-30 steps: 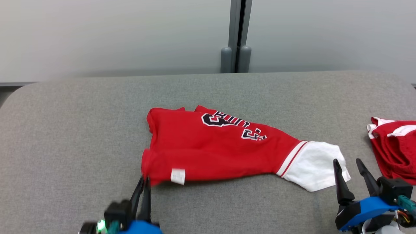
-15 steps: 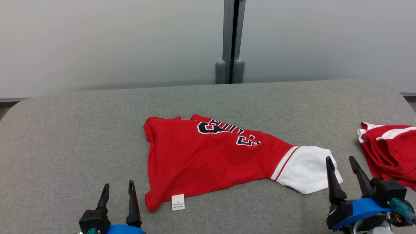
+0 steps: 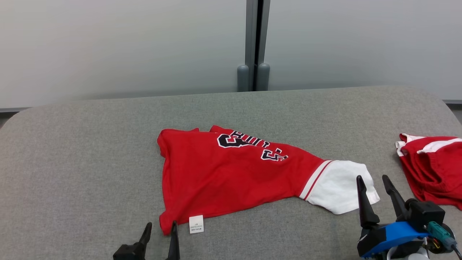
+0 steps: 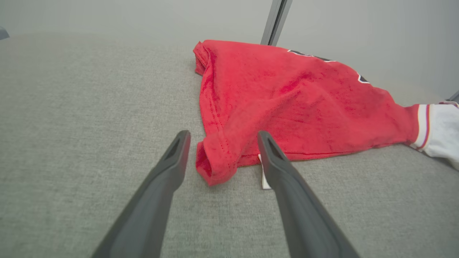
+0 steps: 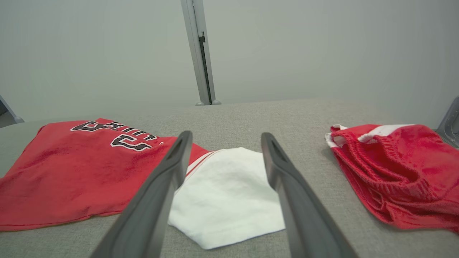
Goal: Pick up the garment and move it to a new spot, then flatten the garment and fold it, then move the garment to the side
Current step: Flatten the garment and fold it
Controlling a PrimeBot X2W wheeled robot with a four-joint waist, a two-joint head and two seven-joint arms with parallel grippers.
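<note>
While gripping nothing, facing the red garment [image 3: 223,180] lying flat on the grey table [image 3: 72,162] ahead: hovering the left gripper [image 3: 161,226] spread wide astride its hem corner, poising the right gripper [image 3: 371,178] likewise parted before the white sleeve [image 3: 334,189].

Dark tapered fingers [image 3: 362,202]; blue wrist housing [image 3: 397,233]; black block [image 3: 423,216]; teal connector [image 3: 436,230].
</note>
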